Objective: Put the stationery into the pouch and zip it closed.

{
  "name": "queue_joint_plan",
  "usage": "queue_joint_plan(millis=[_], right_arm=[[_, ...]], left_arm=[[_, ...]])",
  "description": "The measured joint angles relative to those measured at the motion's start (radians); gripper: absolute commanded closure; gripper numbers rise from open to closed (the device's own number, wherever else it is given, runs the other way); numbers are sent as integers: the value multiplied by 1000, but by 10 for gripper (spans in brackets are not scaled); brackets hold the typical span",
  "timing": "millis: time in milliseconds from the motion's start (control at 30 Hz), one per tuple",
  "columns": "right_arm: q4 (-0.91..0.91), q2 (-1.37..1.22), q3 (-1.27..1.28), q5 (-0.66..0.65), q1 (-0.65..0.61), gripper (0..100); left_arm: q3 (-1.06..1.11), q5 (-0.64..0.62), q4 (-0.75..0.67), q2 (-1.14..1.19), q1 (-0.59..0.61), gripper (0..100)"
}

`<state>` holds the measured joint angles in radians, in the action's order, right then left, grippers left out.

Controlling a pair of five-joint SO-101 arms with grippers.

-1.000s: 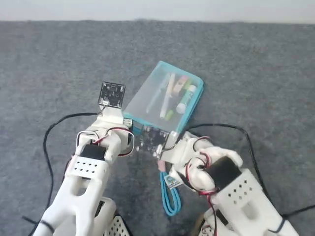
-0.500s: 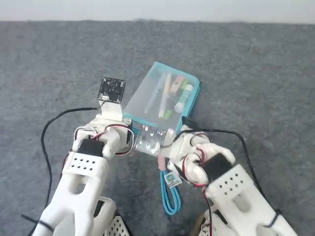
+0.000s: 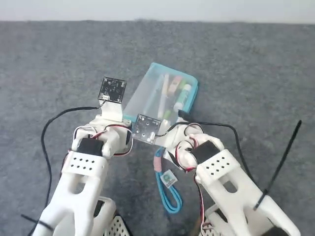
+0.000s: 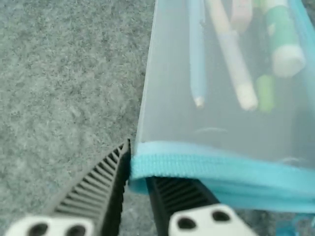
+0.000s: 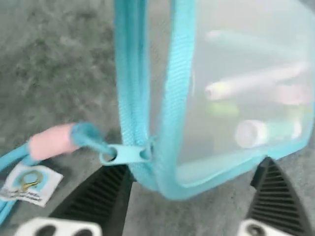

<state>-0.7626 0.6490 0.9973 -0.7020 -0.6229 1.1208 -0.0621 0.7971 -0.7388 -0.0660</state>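
Note:
A translucent pouch (image 3: 160, 96) with teal trim lies on the grey carpet, holding pens and a green-and-white glue stick (image 3: 182, 98). In the left wrist view, my left gripper (image 4: 138, 169) is shut on the pouch's teal corner edge (image 4: 197, 164); a pale pen (image 4: 231, 54) and the glue stick (image 4: 283, 44) show through the wall. My right gripper (image 5: 184, 196) stands open, its fingers wide on either side of the pouch's other near corner (image 5: 170, 182). The zipper slider (image 5: 125, 154) sits at that corner, beside one finger (image 5: 96, 194), with its pink-sleeved teal cord (image 5: 51, 140) trailing away.
The teal cord loop (image 3: 169, 194) with a small paper tag (image 3: 170, 178) lies on the carpet between the two arms. Black cables (image 3: 54, 125) run beside the left arm and another (image 3: 231, 135) by the right arm. Open carpet surrounds the pouch.
The right arm has moved forward, closer to the pouch's near edge, and the cord loop shifted left. The pouch slid slightly away and to the left. The left arm stayed almost still.

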Motion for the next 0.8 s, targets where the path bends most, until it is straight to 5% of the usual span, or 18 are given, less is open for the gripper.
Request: queue_joint_plan(millis=[100,400,567,800], right_arm=[[74,0,0,54,0,996],[147,0,2,74,14,992],[150,0,0,84,57,992],[150,-14,-48,249,143,993]], left_arm=[[-2,0,0,0,5,990],[-3,0,0,-2,9,983],[-11,0,0,-2,9,882],[-15,5,-6,-55,8,878]])
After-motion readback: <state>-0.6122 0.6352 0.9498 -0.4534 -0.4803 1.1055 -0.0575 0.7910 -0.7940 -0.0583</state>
